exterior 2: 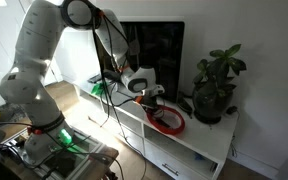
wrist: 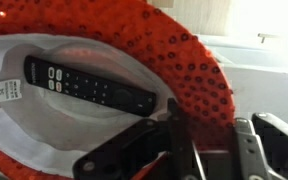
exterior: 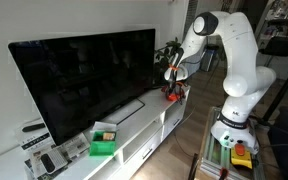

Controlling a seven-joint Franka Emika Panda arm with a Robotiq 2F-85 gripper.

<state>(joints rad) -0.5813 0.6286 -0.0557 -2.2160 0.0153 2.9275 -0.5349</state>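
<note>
The white robot arm reaches down over the long white low cabinet, just past the end of the big black flat-screen television. Its gripper hangs right over the red sequinned hat, which lies upside down on the cabinet top. In an exterior view the hat sits between the television and a leafy green potted plant, near the cabinet's end.

In the wrist view, there's the hat's glittering red brim and white lining, and a slim black remote control lies flat inside the crown. The gripper has its fingers clenched tight together, right at the inner edge of the brim. Some of the fabric is most likely nipped between them.

Far down the cabinet, by the television's other corner, sits a small green box, well apart from the action.
</note>
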